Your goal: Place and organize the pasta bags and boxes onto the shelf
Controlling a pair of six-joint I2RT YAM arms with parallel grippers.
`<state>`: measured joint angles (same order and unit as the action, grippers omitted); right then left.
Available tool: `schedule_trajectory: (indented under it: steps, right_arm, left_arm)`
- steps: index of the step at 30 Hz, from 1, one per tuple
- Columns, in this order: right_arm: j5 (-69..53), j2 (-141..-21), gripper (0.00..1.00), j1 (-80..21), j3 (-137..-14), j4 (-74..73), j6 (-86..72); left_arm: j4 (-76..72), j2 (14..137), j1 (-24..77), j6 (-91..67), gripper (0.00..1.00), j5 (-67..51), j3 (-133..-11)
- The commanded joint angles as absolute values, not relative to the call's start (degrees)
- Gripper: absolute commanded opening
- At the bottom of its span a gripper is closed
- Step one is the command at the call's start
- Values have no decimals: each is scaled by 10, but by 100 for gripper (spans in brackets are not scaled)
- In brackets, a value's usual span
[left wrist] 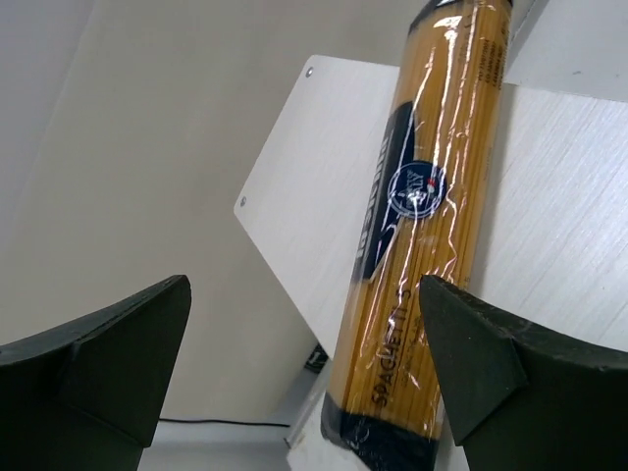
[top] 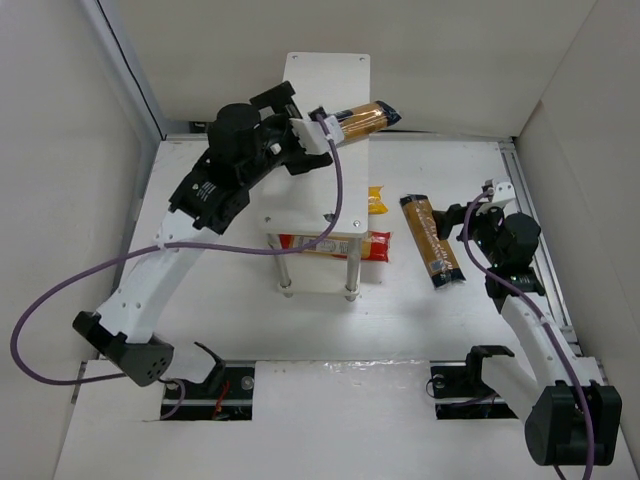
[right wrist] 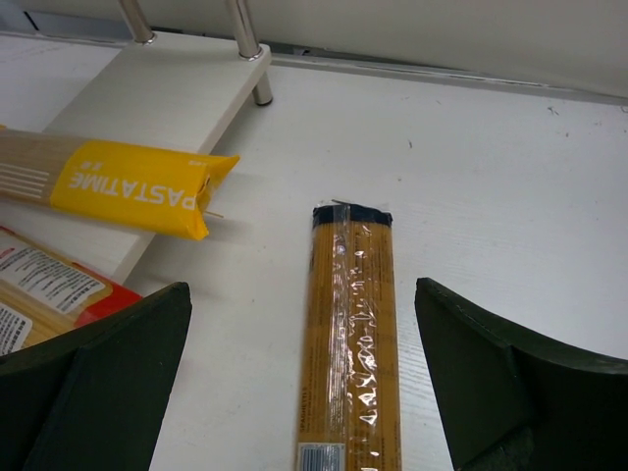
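Spaghetti pack [left wrist: 432,226] over shelf board [left wrist: 314,177], inside spread left pincer [left wrist: 304,285], near one finger

Spaghetti pack [top: 365,122] lies across the middle of the top board [top: 300,205] of the shelf [top: 325,75]. Down on the lower board [top: 320,280], there's a labelled pack [top: 340,245], with the Pastatime pack [top: 376,200] just behind it, poking out right. Right of the shelf, another spaghetti pack [top: 432,240] lies on the surface [top: 420,330].
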<state>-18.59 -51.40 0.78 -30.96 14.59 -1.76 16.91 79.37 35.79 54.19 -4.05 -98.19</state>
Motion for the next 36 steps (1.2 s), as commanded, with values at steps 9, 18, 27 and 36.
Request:
schedule_trajectory:
  steps: [9, 18, 27, 36]
  right_arm:
    - [-239, -547, 100, 11, -307, 209, -58]
    - [-244, -547, 100, 11, -301, 216, -76]
    - [-239, -526, 100, 11, -287, 216, -76]
    - [-223, -526, 100, 11, -282, 216, -76]
  left_arm:
    - [121, 702, 327, 65, 37, -24, -960]
    - [238, 715, 332, -243, 0, 44, -961]
    - [291, 703, 332, -288, 0, 134, -916]
    - [362, 832, 324, -274, 0, 221, -993]
